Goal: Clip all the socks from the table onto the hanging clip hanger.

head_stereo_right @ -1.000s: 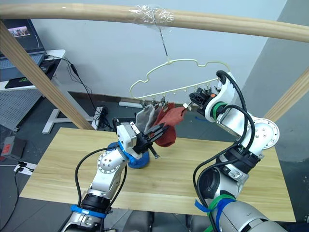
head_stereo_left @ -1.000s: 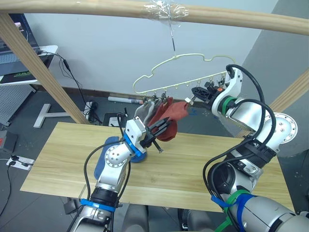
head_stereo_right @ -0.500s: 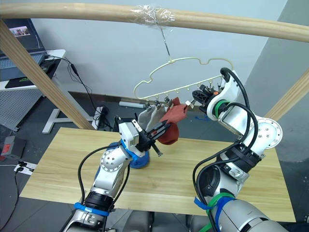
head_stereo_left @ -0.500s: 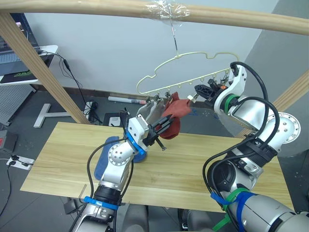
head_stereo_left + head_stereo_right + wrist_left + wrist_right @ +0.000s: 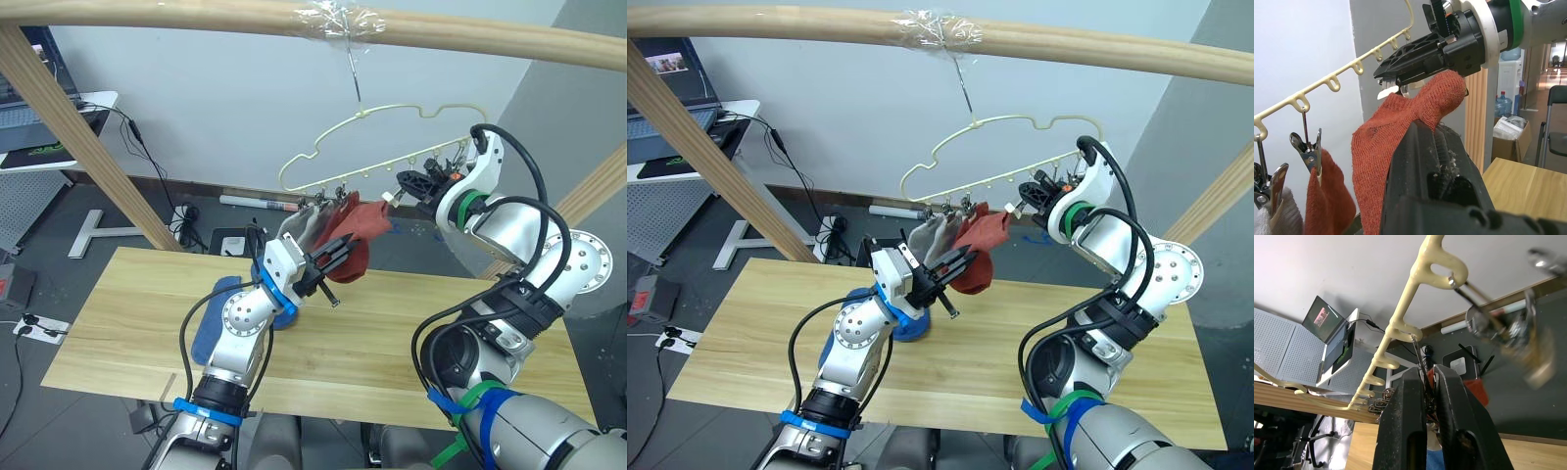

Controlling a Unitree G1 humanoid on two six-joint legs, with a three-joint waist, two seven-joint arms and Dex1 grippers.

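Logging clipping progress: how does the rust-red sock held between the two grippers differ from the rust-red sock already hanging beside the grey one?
The held rust-red sock is stretched sideways between the left gripper and the right gripper; the hung rust-red sock dangles straight down. The hung sock is gripped by a hanger clip, with no gripper on it; the held sock's edge sits at a clip pinched by the right gripper. Both share the same rust-red knit.
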